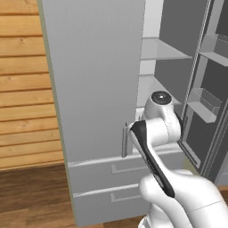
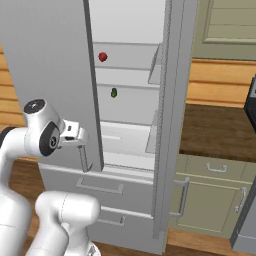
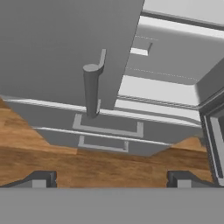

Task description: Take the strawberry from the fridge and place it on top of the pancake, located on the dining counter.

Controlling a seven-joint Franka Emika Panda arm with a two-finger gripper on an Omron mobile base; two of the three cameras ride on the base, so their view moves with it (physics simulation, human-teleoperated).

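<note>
The fridge (image 2: 50, 60) stands with its left door shut and its right door (image 2: 170, 115) swung open. The strawberry (image 2: 102, 57), tiny and bright red, rests on an upper inner shelf. My gripper (image 2: 75, 135) hovers low in front of the shut left door, beside the top end of its vertical bar handle (image 3: 92, 89), well below and left of the strawberry. In the hand view my gripper (image 3: 111, 180) is open, its fingertips (image 3: 41, 179) wide apart with nothing between them. The pancake and the dining counter are out of view.
A small dark green item (image 2: 113, 92) lies one shelf below the strawberry. Two bottom drawers (image 3: 107, 127) sit under the doors. The open door's bins (image 1: 205, 104) jut out on the right. A wall counter with green cabinets (image 2: 210, 195) stands right of the fridge.
</note>
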